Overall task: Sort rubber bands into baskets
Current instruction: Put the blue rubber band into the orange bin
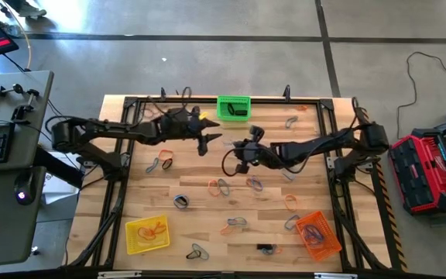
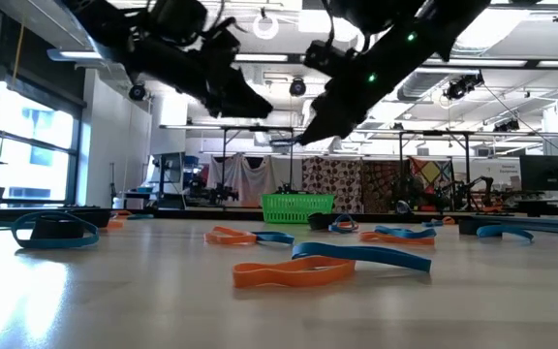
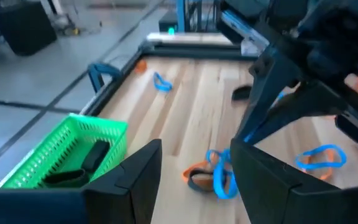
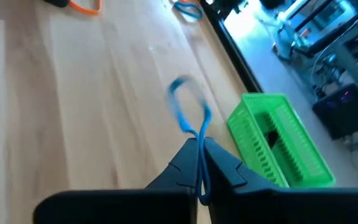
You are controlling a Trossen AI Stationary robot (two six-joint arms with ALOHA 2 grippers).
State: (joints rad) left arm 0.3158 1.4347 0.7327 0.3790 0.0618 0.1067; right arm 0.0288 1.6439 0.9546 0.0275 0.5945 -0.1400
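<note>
1. The right gripper (image 4: pixel 199 163) is raised over the table's middle, fingers pinched on a blue rubber band (image 4: pixel 188 118) that loops out ahead of its tips.
2. The green basket (image 4: pixel 279 142) sits just beyond and to one side of that gripper, black bands (image 4: pixel 270 138) inside.
3. The left gripper (image 3: pixel 194 180) hangs beside the green basket, fingers spread, holding nothing.

Wooden table (image 1: pixel 207 225), dark frame round it. Green basket (image 1: pixel 233 107) at the far edge; yellow basket (image 1: pixel 146 233) and orange basket (image 1: pixel 318 235) at the near corners. Rubber bands (image 1: pixel 220 186) lie scattered between them.
</note>
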